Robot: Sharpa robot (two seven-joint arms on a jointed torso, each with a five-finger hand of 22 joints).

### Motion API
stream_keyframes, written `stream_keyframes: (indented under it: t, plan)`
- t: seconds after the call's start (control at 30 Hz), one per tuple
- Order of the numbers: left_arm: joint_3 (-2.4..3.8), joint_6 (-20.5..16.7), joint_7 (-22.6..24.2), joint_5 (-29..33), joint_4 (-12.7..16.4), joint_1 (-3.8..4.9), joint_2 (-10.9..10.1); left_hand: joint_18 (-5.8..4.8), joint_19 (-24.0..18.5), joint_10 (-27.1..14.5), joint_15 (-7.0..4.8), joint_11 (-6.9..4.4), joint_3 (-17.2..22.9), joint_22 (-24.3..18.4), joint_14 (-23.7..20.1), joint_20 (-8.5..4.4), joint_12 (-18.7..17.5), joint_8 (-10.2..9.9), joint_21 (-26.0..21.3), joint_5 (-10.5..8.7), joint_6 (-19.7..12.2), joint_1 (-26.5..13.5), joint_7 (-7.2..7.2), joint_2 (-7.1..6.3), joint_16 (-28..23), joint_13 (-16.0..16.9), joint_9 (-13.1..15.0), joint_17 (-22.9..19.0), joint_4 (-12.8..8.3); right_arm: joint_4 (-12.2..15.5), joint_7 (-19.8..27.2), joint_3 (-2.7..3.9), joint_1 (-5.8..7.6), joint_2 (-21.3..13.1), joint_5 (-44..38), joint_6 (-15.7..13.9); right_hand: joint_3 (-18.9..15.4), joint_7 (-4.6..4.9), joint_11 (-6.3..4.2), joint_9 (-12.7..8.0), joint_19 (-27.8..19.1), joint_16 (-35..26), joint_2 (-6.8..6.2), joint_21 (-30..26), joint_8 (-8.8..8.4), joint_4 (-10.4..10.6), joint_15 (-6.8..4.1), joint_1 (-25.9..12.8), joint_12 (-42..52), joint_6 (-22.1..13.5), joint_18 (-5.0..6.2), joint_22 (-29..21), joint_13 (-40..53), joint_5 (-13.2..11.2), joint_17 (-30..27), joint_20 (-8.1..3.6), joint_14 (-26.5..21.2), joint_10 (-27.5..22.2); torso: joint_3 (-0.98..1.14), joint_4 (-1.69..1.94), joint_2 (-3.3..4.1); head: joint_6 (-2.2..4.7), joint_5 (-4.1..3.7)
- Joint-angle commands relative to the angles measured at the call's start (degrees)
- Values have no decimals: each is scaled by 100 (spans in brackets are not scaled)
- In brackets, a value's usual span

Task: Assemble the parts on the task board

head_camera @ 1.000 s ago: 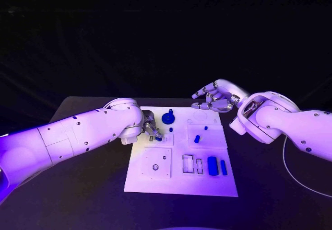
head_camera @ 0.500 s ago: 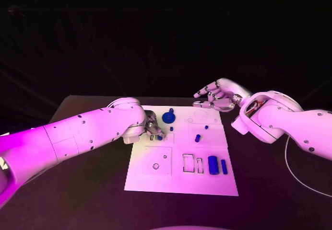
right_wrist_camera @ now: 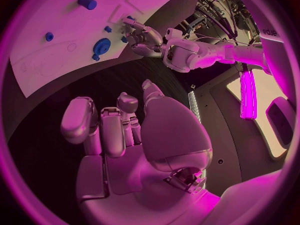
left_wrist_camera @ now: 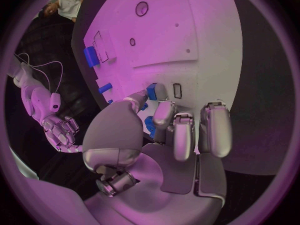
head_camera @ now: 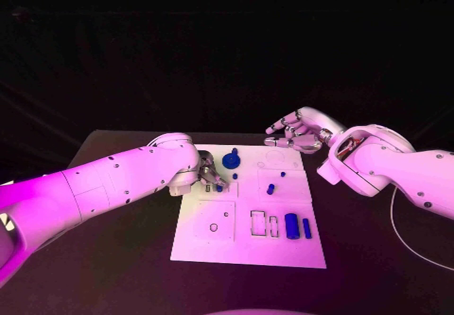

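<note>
A small blue part [left_wrist_camera: 152, 91] sits in the board by the left hand's fingertips, while the right hand [head_camera: 299, 136] is held empty, fingers loosely spread.

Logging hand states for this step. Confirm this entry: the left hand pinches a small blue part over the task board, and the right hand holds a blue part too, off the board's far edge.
Wrong on both counts. The right hand holds nothing; the right wrist view shows its fingers bare. The left hand does not pinch the small blue part, which sits in the task board.
</note>
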Motion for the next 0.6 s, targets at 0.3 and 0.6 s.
stream_keyframes:
  t: [0.3,0.6]
  plan:
    - [-6,-36,-15,31,5,-21,-82,-75,62,67,-56,-25,-905,423,616,-29,49,-8,35,-780,97,-49,-19,125,14,44,40,1509,241,-9,24,1,-1,6,19,99,-174,5,13,-8,-31,-46,-36,-38,37,130,-37,-137,44,5,68,-24,2,93,-12,-3,264,-28,-2,-10,1,-6,-15]
    - [123,-396,22,102,229,3,-320,-67,46,42,-93,-49,-1571,398,616,-71,18,5,1,-870,68,-397,-38,158,14,20,90,1509,255,-51,39,1,-1,28,20,119,-272,5,15,-8,-28,-51,-54,-41,47,190,-35,-183,55,0,68,-24,5,99,-13,-2,265,-29,7,1,-1,0,-39]
